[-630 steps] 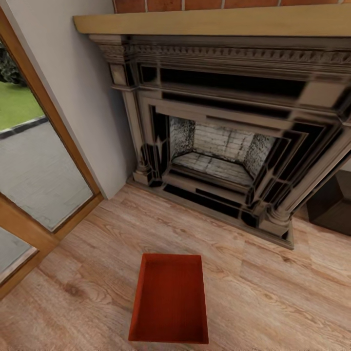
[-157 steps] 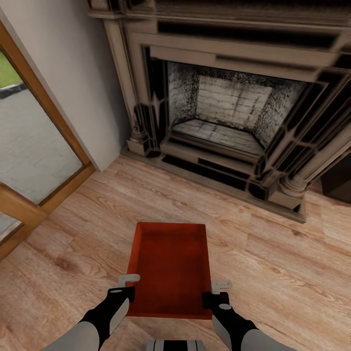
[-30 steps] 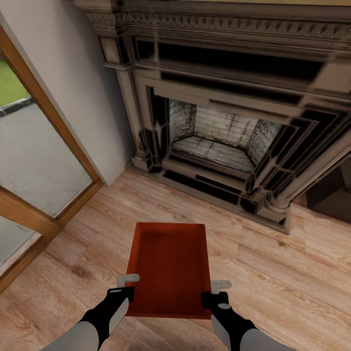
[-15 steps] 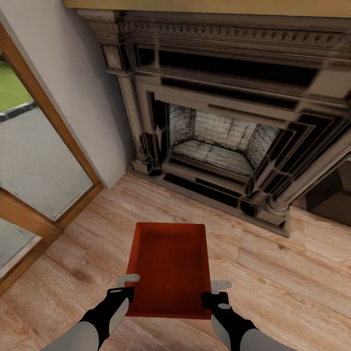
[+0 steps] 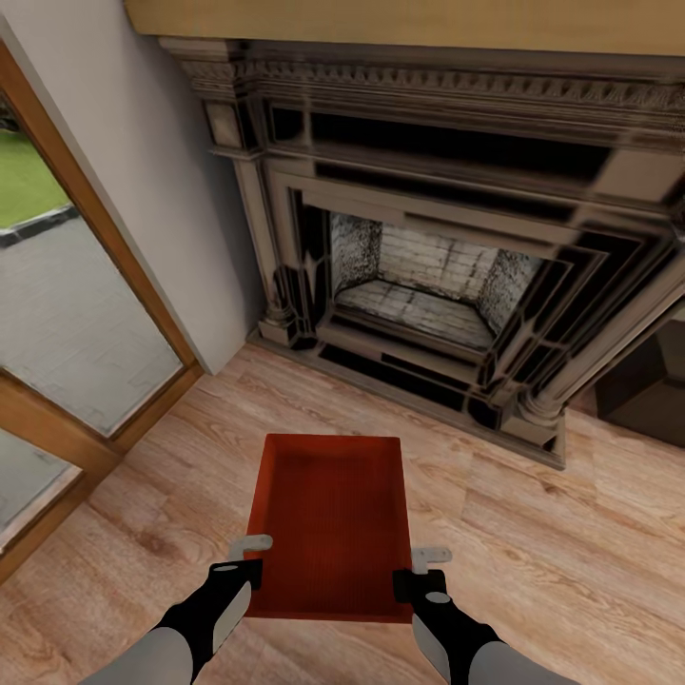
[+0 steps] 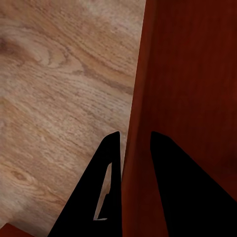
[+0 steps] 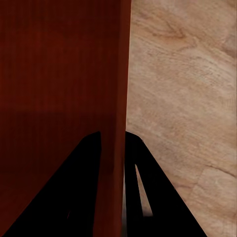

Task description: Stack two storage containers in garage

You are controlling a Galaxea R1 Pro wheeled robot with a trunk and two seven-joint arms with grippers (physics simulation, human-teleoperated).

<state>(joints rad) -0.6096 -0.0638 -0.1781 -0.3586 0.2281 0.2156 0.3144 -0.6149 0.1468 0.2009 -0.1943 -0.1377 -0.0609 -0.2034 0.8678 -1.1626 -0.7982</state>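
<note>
One red-orange open-topped storage container (image 5: 328,518) hangs level in front of me over the living room's light wood planks (image 5: 542,542). My left gripper (image 5: 249,561) is shut on its left wall near the closest corner, and my right gripper (image 5: 420,569) is shut on its right wall opposite. In the left wrist view the left gripper (image 6: 134,140) straddles the red wall (image 6: 143,98), one black finger on each side. The right wrist view has the right gripper (image 7: 112,136) astride the other wall (image 7: 121,74) the same way. The container is empty inside.
An ornate stone fireplace (image 5: 428,285) with a raised hearth stands close ahead. A glass door in a wooden frame (image 5: 105,276) runs along the left, next to a beige wall (image 5: 162,190). A dark block (image 5: 647,390) sits at the far right.
Over the last second the head view has tilted up a little, so the fireplace sits lower in the picture. The container and both grippers keep their places. Twenty-one seconds ago the container lay unheld on the planks.
</note>
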